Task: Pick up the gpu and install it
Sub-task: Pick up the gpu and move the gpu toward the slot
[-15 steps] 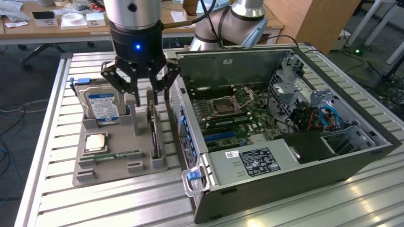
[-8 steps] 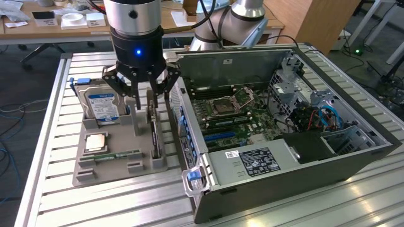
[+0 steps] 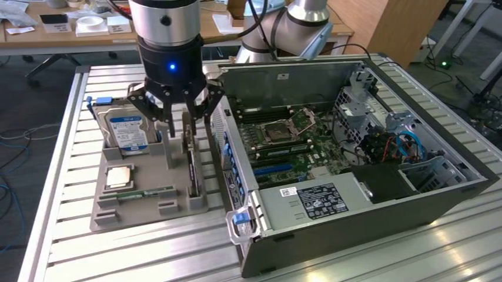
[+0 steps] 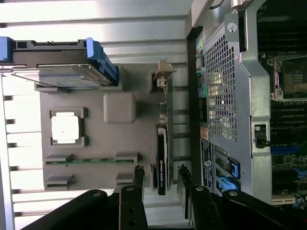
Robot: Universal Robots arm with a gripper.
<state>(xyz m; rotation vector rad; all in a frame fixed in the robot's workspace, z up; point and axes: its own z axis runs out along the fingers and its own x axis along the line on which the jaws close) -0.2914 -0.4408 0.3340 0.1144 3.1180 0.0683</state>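
Note:
The gpu (image 3: 191, 160) is a thin dark card standing on its edge in a slot of the grey parts holder (image 3: 110, 216), beside the open computer case (image 3: 368, 194). My gripper (image 3: 182, 124) hangs directly above the card, open. In the wrist view the two black fingertips (image 4: 139, 175) straddle the end of the gpu (image 4: 163, 143) with a gap on each side, and neither one touches it. Nothing is held.
The holder (image 4: 120, 143) also carries a silver hard drive with a blue label (image 3: 126, 130), a square processor (image 3: 119, 176) and a green memory stick (image 3: 149, 192). The case's motherboard (image 3: 290, 141) lies exposed, with blue slots (image 3: 271, 170). The case wall stands close beside the card.

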